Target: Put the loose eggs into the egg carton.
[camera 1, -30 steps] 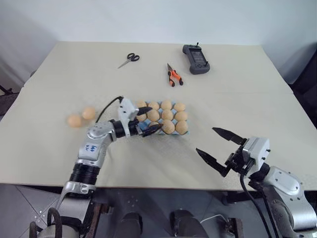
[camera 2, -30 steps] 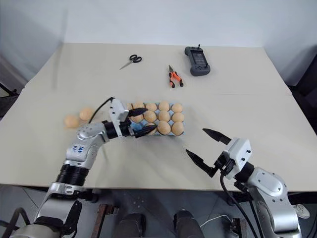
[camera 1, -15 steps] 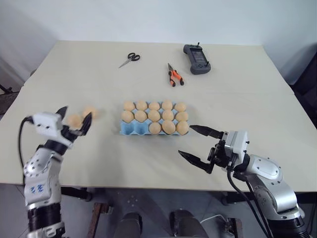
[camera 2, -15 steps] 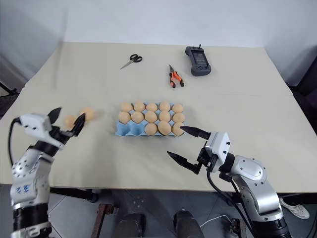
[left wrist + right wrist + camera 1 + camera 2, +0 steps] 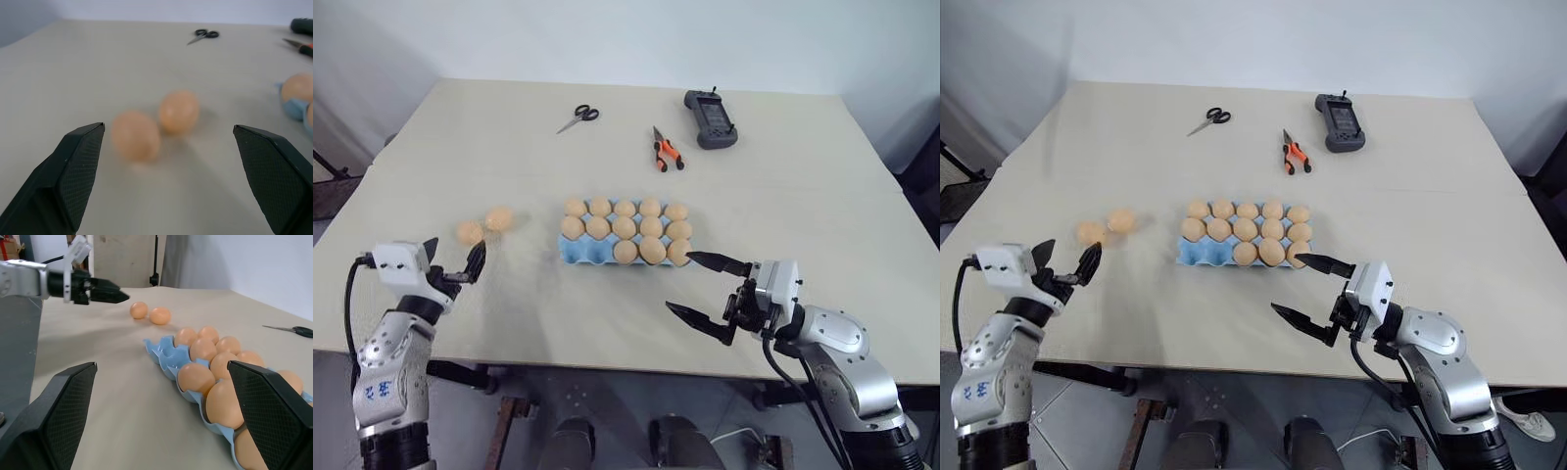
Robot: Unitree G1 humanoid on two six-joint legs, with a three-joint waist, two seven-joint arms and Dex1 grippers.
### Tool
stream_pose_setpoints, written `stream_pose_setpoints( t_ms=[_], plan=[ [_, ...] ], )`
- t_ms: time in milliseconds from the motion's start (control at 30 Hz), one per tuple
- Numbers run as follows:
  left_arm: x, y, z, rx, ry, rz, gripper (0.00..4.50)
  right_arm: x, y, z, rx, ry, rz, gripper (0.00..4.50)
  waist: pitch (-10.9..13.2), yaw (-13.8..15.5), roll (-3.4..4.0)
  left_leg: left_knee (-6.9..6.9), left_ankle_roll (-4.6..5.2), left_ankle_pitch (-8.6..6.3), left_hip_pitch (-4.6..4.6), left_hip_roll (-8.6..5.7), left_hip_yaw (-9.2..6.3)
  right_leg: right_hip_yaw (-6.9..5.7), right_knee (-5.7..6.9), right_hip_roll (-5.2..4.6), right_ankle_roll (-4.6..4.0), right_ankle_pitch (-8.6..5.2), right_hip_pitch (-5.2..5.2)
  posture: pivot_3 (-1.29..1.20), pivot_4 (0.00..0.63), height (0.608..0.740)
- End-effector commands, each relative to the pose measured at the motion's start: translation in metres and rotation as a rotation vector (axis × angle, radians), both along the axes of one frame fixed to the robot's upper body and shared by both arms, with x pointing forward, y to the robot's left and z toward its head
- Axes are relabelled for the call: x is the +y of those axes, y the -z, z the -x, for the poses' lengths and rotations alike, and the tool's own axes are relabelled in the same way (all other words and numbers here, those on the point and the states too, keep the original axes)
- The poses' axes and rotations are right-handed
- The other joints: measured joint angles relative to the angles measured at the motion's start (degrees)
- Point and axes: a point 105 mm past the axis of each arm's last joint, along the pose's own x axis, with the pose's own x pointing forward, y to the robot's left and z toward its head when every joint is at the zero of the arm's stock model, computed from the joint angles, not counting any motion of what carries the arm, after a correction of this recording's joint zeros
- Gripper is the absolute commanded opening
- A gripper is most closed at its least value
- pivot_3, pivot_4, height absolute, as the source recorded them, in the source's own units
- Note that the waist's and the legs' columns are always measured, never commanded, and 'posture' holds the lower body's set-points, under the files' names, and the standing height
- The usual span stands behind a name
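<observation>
Both jaws stand spread and empty: the left gripper (image 5: 450,264) at the lower left of the frame, the right gripper (image 5: 700,289) at the lower right. Two loose eggs (image 5: 484,226) lie touching just above the left gripper. The egg carton (image 5: 578,254) at centre holds thirteen eggs; two cups in its near row remain to fill.

On the tabletop (image 5: 783,186) we see the egg carton (image 5: 625,235) with its two near-left cups empty, and two loose eggs (image 5: 484,225) lying side by side, well apart to its left. Our left gripper (image 5: 451,260) hovers just short of those eggs with jaws spread, while our right gripper (image 5: 698,289) hangs wide open just beside the carton's near right corner. Scissors (image 5: 578,117), pliers (image 5: 666,150) and a black handheld device (image 5: 710,104) lie along the far side.
</observation>
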Motion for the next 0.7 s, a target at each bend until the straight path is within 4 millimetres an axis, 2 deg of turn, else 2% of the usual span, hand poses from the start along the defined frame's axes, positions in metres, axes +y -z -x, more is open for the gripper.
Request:
stream_pose_setpoints(
  t_ms=[33,100,267,433,533,633,700],
  plan=[
    [0.0,-0.011,-0.018,0.027,-0.009,-0.052,4.49,-0.001,-0.007,0.003,-0.034,0.007,-0.019,4.5,0.0,0.0,0.0,0.0,0.0,0.0,0.0,0.0,0.0,0.0,0.0,0.0,0.01,0.01,0.0,0.0,0.15,0.74],
    [0.001,-0.013,-0.032,0.072,-0.018,-0.078,4.49,-0.002,-0.007,0.003,-0.031,0.011,-0.02,4.5,0.0,0.1,0.0,-0.01,0.0,0.0,-0.01,-0.01,0.0,-0.01,0.0,0.0,0.05,0.03,-0.03,0.0,0.15,0.74],
    [-0.013,-0.013,-0.062,0.172,0.056,-0.13,4.49,-0.001,-0.008,0.003,-0.03,0.012,-0.021,4.5,0.0,0.2,0.0,-0.04,0.0,0.0,-0.06,-0.02,0.0,-0.04,0.0,0.0,0.09,0.05,-0.1,0.0,0.15,0.74],
    [-0.019,-0.01,-0.077,0.227,0.085,-0.138,4.49,0.0,-0.008,0.003,-0.033,0.016,-0.024,4.5,0.0,0.2,0.0,-0.04,0.0,0.0,-0.09,0.03,0.0,-0.1,-0.01,0.01,0.09,0.05,-0.14,0.0,0.15,0.74],
    [-0.012,-0.007,-0.083,0.26,0.038,-0.149,4.49,0.0,-0.009,0.004,-0.036,0.022,-0.027,4.5,0.0,0.2,0.0,-0.05,0.0,0.0,-0.1,0.03,0.0,-0.13,-0.01,0.0,0.09,0.05,-0.15,0.0,0.15,0.74],
    [-0.011,-0.003,-0.085,0.289,0.047,-0.135,3.92,-0.001,-0.009,0.004,-0.034,0.032,-0.029,4.5,0.0,0.3,0.0,-0.04,0.0,0.0,-0.1,0.02,0.0,-0.12,-0.01,-0.01,0.09,0.05,-0.15,0.0,0.15,0.74],
    [-0.011,-0.001,-0.086,0.302,0.056,-0.123,3.32,-0.001,-0.009,0.004,-0.032,0.034,-0.03,4.5,0.0,0.3,0.0,-0.04,0.0,0.0,-0.1,0.03,-0.01,-0.12,0.0,-0.01,0.09,0.05,-0.15,0.0,0.15,0.74]
  ],
)
